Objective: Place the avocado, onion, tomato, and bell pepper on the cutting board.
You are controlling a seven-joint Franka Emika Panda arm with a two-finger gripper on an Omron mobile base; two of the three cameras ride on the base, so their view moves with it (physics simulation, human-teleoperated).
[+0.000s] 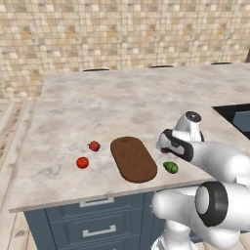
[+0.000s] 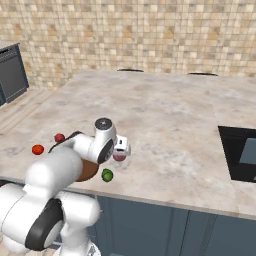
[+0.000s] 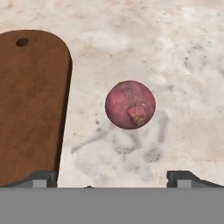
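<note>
While the tool (image 3: 112, 177) hangs open above the onion (image 3: 130, 105), mottled beige counter (image 1: 122, 97), cutting board (image 1: 133, 158), tan tiled wall (image 1: 122, 29).

Even, bright rendered light covers my counter (image 1: 122, 97) with no glare. The onion (image 3: 130, 104) casts no visible shadow. All 3 views look slightly coarse, undistorted.

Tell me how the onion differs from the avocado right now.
The onion is pinkish-purple with a small rough stem tip; the avocado is glossy dark green. The onion lies directly under the end effector, whose fingers are spread wide; the avocado sits apart, nearer the counter's front edge. Both are small, round, and rest on the counter beside the cutting board, not on it.
</note>
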